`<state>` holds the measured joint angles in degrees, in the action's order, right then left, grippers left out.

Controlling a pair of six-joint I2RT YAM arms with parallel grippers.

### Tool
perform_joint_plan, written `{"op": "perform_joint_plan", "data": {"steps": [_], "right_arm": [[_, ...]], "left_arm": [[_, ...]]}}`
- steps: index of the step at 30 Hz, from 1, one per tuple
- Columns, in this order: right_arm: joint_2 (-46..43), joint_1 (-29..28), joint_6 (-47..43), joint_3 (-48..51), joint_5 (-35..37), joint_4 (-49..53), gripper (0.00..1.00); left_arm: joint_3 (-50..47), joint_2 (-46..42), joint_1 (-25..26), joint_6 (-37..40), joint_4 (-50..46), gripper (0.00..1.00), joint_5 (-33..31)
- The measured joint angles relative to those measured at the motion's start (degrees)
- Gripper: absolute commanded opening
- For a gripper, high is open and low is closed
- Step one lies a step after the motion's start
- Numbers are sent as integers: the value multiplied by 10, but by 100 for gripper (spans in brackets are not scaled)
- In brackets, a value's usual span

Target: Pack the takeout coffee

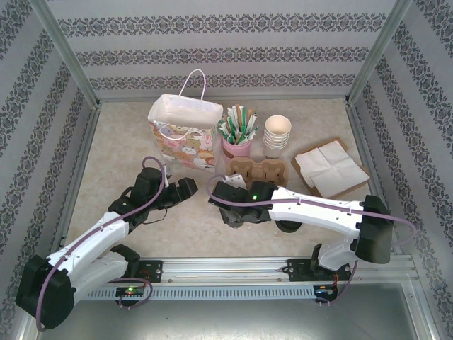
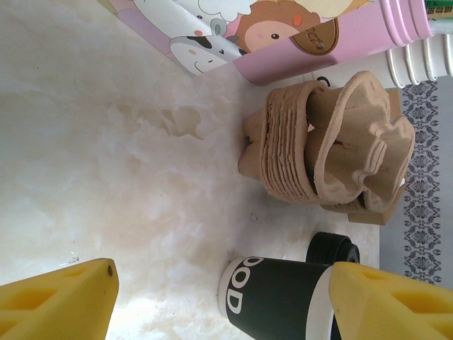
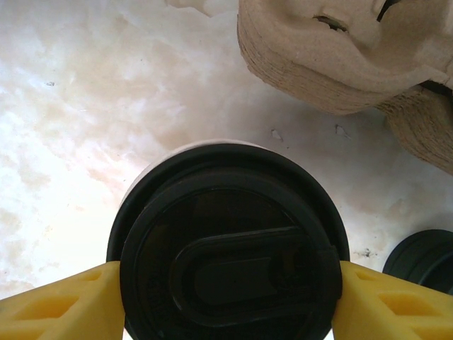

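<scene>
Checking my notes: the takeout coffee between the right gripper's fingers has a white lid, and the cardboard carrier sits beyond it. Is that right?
Not quite. The right wrist view shows the takeout coffee between the fingers of the right gripper has a black lid, not white. The cardboard carrier does sit beyond it.

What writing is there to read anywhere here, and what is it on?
"OOD": white letters on the black takeout cup, the rest hidden.
Too blurred: the brown tag on the pink holder.
Too small: the packets in the pink holder.
</scene>
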<state>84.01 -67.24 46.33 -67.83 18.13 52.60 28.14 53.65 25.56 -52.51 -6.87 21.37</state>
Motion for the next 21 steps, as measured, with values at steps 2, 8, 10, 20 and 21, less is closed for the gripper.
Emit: {"op": "perform_joint_plan", "data": {"steps": [2, 8, 10, 20, 21], "right_arm": [[2, 0, 0, 0, 0, -5, 68], [1, 0, 3, 8, -1, -12, 68], [1, 0, 6, 9, 1, -16, 68], [-4, 0, 20, 18, 5, -22, 68], [-4, 0, 21, 18, 5, -22, 68]], "left_arm": [[0, 0, 0, 0, 0, 79, 0], [0, 0, 0, 0, 0, 79, 0], [0, 0, 0, 0, 0, 79, 0], [0, 0, 0, 0, 0, 79, 0], [0, 0, 0, 0, 0, 79, 0]]}}
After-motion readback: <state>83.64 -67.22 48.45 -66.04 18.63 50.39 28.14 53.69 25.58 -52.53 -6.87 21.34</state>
